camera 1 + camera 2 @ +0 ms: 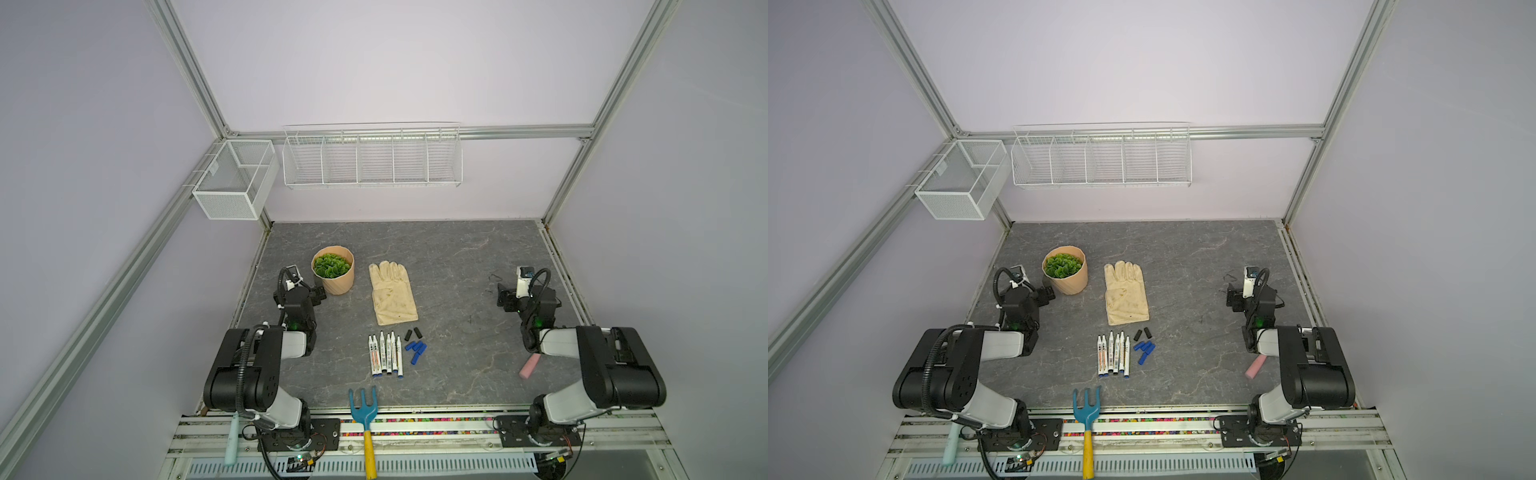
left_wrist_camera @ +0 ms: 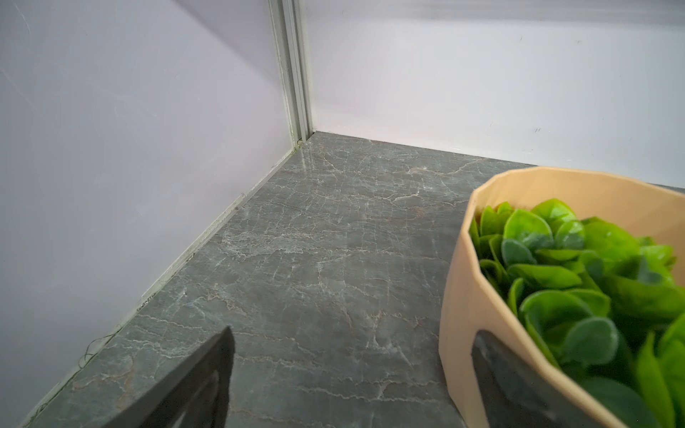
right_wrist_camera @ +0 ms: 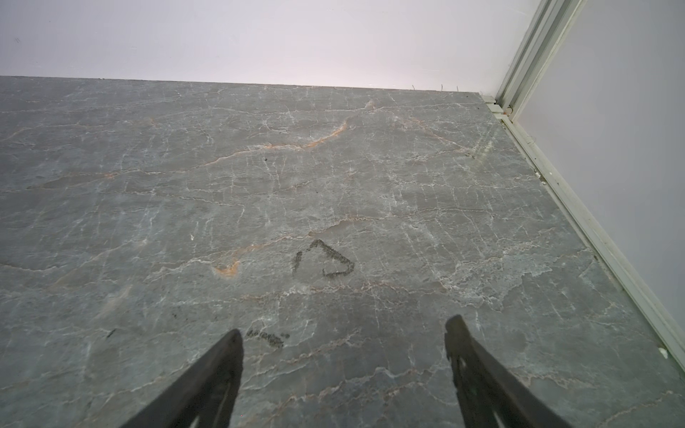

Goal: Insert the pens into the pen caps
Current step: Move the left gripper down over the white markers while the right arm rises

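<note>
Pens [image 1: 385, 354] lie beside pen caps [image 1: 415, 347]; left gripper [image 2: 354, 337] and right gripper [image 3: 346, 326] gape, empty.

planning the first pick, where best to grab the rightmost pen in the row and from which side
Probably mid-barrel on the rightmost pen, from above, jaws across it: it lies flat, a neighbour pen close on one side, the side toward the blue caps open.

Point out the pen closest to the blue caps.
The rightmost pen in the row, right beside the blue caps; the other five lie farther left.
</note>
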Motion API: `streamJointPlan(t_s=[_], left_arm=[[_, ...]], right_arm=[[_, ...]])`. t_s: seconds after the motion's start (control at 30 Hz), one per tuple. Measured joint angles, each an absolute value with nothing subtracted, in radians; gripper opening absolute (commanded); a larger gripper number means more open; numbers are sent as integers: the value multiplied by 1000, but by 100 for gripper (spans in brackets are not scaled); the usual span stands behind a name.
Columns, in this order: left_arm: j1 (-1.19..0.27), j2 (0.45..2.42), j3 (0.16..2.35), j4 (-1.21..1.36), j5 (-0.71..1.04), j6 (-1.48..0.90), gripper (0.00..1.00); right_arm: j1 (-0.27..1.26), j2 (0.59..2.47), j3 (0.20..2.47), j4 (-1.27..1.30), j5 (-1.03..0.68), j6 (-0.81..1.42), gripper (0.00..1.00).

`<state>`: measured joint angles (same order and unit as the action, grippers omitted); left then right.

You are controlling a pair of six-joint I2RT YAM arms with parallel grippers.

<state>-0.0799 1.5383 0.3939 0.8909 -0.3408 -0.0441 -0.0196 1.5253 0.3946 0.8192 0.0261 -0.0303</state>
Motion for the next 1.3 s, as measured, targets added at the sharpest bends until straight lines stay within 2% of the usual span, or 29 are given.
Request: streamJointPlan(t_s=[0.07, 0.17, 0.27, 0.47, 0.63, 0.77, 0.87, 1.3], left_arm=[[-85, 1482, 429, 728, -352, -53, 99], [-94, 1369, 619, 368, -397, -132, 99], [-141, 1222, 730, 192, -490, -260, 99], [-399, 842, 579, -125, -585, -552, 100], [-618, 692, 497, -420, -561, -729, 99], [-730, 711, 490, -526, -467, -785, 97], [-783, 768, 484, -555, -393, -811, 95], [-834, 1059, 505, -582, -190, -829, 92]], right_arm=[[-12, 1497, 457, 670, 30, -31, 98], [-1, 1450, 662, 397, 44, 20, 99], [51, 1361, 780, 292, 111, 110, 99], [276, 1206, 828, 69, 193, 322, 99], [417, 1201, 884, -152, 243, 443, 98], [504, 1205, 944, -245, 284, 461, 99], [514, 1219, 979, -266, 291, 460, 99], [513, 1280, 1013, -295, 239, 427, 100]])
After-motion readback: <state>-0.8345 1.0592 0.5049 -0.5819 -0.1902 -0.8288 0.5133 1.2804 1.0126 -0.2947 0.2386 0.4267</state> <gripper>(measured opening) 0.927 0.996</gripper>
